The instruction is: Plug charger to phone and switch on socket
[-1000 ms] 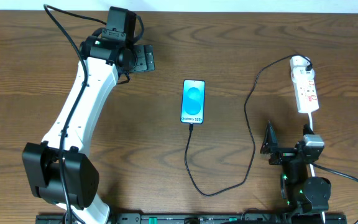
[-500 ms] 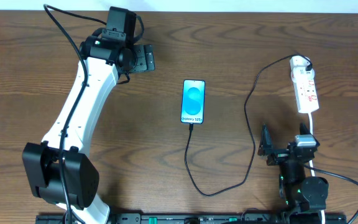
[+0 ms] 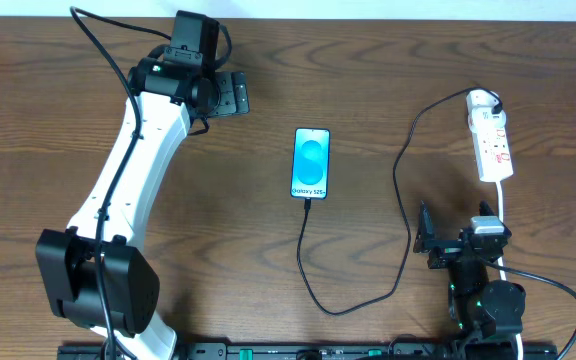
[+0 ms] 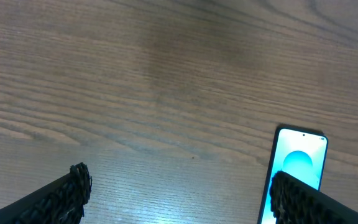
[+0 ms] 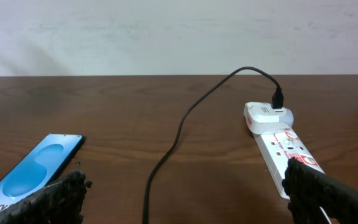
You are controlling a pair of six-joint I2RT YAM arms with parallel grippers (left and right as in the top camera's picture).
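Observation:
The phone (image 3: 310,163) lies flat at mid-table with its blue screen lit; it also shows in the wrist views as phone (image 4: 297,168) and phone (image 5: 36,168). The charger cable (image 3: 400,190) runs from the phone's bottom edge, loops toward the front and climbs to a white adapter (image 5: 277,99) seated in the far end of the white socket (image 3: 491,140) at the right. My left gripper (image 3: 243,93) hangs open left of the phone, holding nothing. My right gripper (image 3: 423,238) is open and empty near the front, between the cable and the socket's white cord.
The strip's thick white cord (image 3: 501,205) runs from the socket toward my right arm's base. The cable loop (image 3: 333,308) lies near the front edge. A pale wall (image 5: 166,31) stands behind the table.
My right gripper has drawn back a little toward the front edge and to the left, still open. The left arm, phone, cable and socket have not moved.

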